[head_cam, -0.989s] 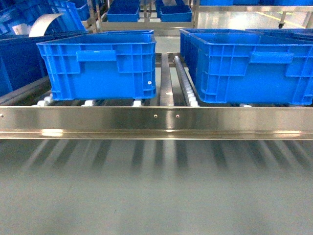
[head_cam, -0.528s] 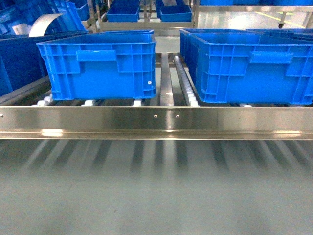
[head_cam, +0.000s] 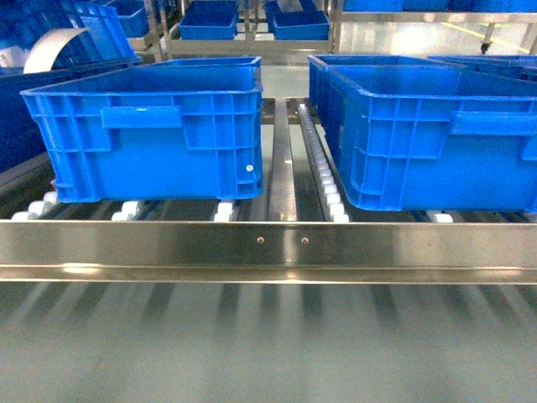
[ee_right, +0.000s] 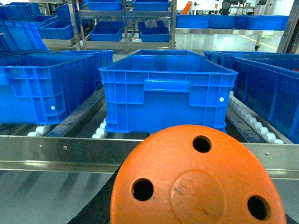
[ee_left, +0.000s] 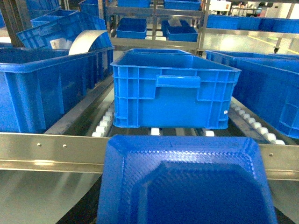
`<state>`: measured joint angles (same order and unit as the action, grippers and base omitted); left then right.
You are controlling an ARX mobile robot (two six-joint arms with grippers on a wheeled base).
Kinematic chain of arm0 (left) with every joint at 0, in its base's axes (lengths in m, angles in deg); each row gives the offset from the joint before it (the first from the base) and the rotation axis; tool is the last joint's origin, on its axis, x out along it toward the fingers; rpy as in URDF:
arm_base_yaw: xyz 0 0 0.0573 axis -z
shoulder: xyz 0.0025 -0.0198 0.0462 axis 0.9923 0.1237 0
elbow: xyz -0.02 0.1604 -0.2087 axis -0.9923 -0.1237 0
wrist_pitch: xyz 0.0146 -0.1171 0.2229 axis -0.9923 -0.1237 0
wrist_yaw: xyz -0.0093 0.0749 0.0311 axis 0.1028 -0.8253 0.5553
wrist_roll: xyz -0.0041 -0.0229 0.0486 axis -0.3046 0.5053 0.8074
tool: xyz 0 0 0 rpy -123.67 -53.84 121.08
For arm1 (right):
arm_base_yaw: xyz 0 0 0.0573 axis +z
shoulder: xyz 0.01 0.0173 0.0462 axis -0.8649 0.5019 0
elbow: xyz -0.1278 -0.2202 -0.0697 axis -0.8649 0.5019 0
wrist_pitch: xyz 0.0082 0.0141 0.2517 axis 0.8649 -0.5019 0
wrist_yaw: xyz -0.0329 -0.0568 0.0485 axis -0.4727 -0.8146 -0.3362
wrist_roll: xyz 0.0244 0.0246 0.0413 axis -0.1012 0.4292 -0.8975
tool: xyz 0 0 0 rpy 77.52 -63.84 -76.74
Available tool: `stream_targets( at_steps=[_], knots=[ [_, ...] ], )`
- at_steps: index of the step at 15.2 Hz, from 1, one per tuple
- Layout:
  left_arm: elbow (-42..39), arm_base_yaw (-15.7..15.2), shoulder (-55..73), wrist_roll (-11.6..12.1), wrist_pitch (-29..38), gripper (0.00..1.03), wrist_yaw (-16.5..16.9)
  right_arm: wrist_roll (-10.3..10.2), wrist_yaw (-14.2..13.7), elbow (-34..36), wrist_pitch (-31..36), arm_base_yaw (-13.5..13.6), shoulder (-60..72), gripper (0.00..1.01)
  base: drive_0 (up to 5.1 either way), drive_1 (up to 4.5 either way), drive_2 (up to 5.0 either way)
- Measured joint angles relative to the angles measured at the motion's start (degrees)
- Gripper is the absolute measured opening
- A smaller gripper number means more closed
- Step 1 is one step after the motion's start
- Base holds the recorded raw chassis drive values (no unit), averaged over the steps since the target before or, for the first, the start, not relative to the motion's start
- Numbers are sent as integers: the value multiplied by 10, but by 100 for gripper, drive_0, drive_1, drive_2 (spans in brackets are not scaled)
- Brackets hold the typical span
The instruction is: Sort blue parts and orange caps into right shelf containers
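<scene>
Stainless roller shelving fills the scene, with a brushed-steel front rail [head_cam: 268, 250] running across the head view and more racks of blue bins receding behind. Two of the right shelf containers sit on the white rollers [head_cam: 327, 186] behind that rail: the left crate [head_cam: 151, 134] and the right crate [head_cam: 436, 134], both bright blue moulded plastic with thick ribbed rims, gridded ribbed sides and a raised handle bar on the near wall. Each stands upright and open-topped, its long axis running back into the shelf so that a short end faces the robot; a steel divider strip lies between them, and they are apart. Compared with the head picture half a second ago, the crates now appear larger and lower in view, the left one shifted toward the left edge, and the rail sits lower. From the left wrist camera, a blue part [ee_left: 187, 182] with a textured, stepped square face fills the bottom of the picture in front of a crate [ee_left: 173, 91]; from the right wrist camera, an orange cap [ee_right: 198, 179], round with three holes, does likewise before another crate [ee_right: 166, 91]. Neither gripper's fingers are visible, so whether the jaws are wide or closed cannot be told.
</scene>
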<state>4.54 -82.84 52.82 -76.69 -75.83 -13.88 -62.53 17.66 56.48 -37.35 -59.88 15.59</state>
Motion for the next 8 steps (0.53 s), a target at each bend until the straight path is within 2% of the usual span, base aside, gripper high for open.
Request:
stream_targets(
  at_steps=[8],
  knots=[
    [0, 0, 0, 0, 0, 41, 0, 0, 0, 0, -2, 0, 0, 42, 8, 414, -399]
  ],
)
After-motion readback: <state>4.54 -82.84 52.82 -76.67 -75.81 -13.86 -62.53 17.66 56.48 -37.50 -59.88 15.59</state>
